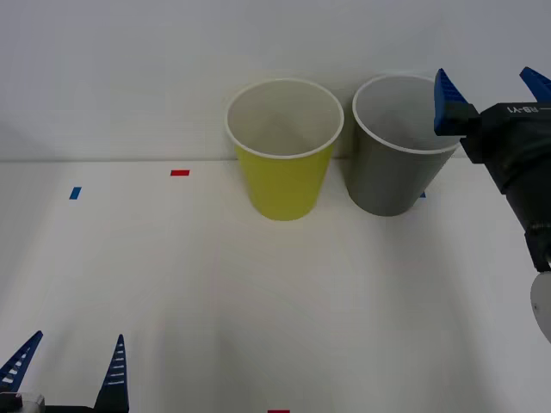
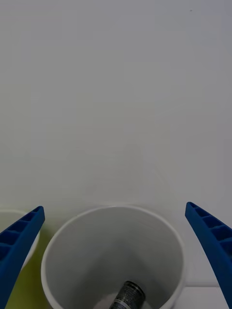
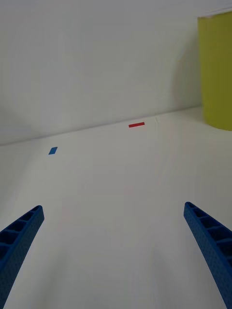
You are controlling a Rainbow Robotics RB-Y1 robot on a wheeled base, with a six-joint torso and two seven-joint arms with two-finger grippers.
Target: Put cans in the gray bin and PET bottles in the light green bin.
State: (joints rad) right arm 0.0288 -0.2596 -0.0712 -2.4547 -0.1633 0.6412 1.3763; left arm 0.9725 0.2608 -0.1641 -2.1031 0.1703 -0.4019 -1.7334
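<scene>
Right arm raised at the far right of the table; right gripper [image 1: 491, 93] points toward the back edge, blue ribbed fingers [image 2: 18, 241] spread wide with nothing between them. Left arm low at the table's near left corner; left gripper [image 1: 69, 370] has both fingers [image 3: 212, 241] wide apart and empty.

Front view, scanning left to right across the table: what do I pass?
Left hand → blue tape mark → red tape mark → light green bin → gray bin → right hand, open above the gray bin's right rim.
</scene>
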